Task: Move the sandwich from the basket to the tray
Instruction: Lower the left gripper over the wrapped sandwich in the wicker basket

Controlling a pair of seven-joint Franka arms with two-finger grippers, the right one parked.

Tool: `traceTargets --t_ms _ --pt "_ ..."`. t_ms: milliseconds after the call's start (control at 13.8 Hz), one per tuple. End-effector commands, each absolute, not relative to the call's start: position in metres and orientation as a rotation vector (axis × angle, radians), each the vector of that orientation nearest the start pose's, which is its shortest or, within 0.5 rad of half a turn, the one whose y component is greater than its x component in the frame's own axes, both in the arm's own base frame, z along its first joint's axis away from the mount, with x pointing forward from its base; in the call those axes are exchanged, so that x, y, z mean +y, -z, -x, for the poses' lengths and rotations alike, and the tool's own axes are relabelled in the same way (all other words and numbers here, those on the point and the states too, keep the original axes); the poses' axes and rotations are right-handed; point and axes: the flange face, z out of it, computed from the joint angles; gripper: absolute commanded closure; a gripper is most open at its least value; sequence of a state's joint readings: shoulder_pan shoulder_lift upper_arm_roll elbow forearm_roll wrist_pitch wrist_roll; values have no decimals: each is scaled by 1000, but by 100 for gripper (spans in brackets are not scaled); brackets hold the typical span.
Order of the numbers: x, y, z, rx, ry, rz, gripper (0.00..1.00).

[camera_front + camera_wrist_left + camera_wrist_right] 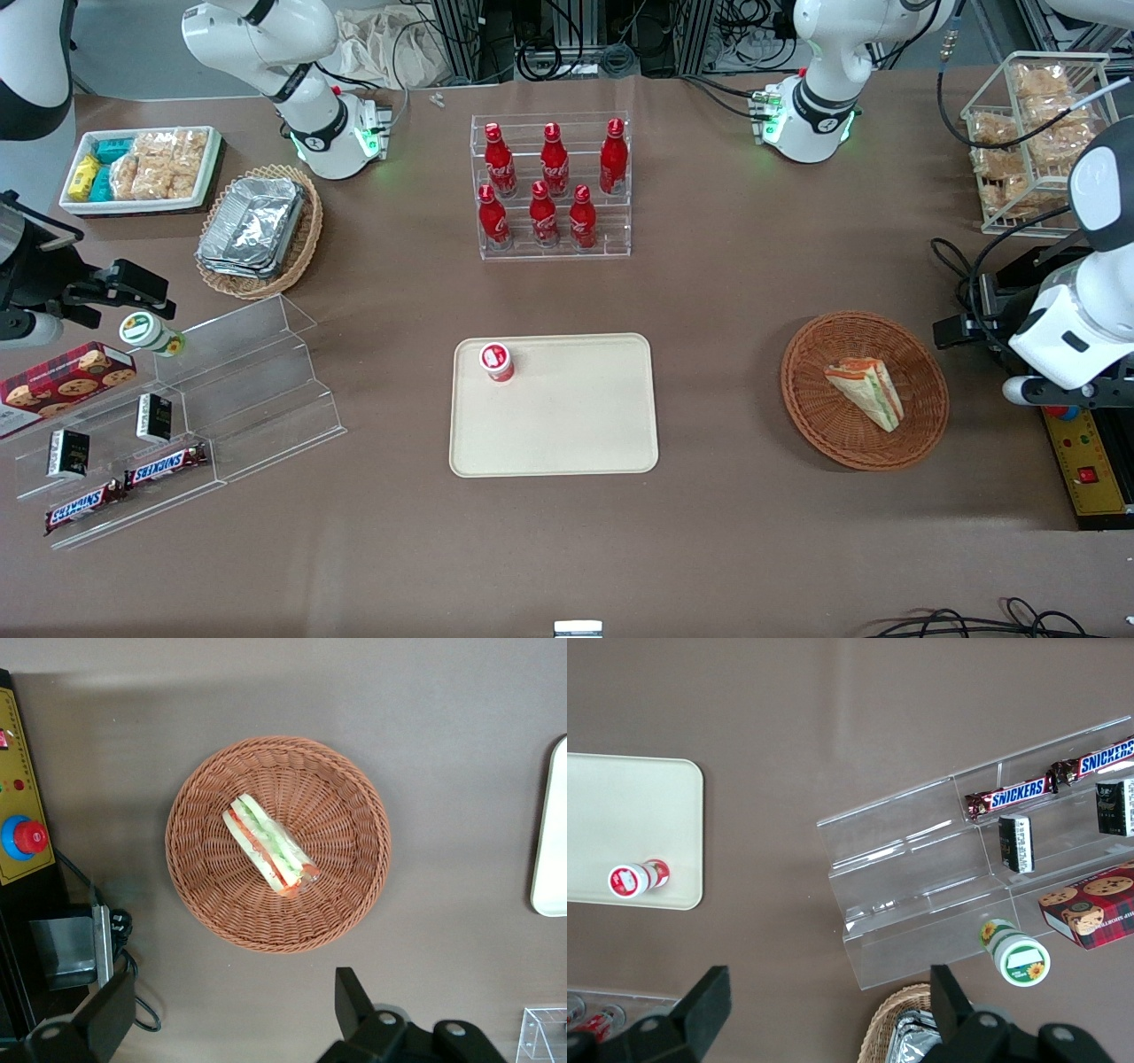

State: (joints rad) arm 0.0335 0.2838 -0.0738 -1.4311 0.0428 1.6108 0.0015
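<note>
The sandwich (866, 392) (268, 843), a pale wedge with red and green filling, lies in the middle of the round reddish-brown wicker basket (802, 416) (345, 904). The cream tray (567, 425) (551, 850) lies flat on the table beside the basket, toward the parked arm's end. My left gripper (961, 330) (232, 1005) hangs above the table beside the basket, toward the working arm's end. It is open, its two black fingers (354, 997) spread wide with nothing between them.
A small red-and-white cup (497, 361) stands in a corner of the tray. A yellow control box with a red button (27, 837) (1085, 470) sits beside the basket. Farther from the camera stand a rack of red bottles (551, 186) and a wire rack of snack bags (1036, 133).
</note>
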Motion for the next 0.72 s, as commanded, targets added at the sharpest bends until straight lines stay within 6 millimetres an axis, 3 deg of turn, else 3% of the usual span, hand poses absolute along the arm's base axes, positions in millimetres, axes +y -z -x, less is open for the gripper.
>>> traceTargets --t_ms 0,361,434,651 --pt "-18 -525 -636 82 -165 3108 0" --pt "-17 -518 -634 35 -190 3104 0" --pt "-17 -511 -633 29 -209 3104 0" --pt "-14 -457 -631 -103 -230 3093 0"
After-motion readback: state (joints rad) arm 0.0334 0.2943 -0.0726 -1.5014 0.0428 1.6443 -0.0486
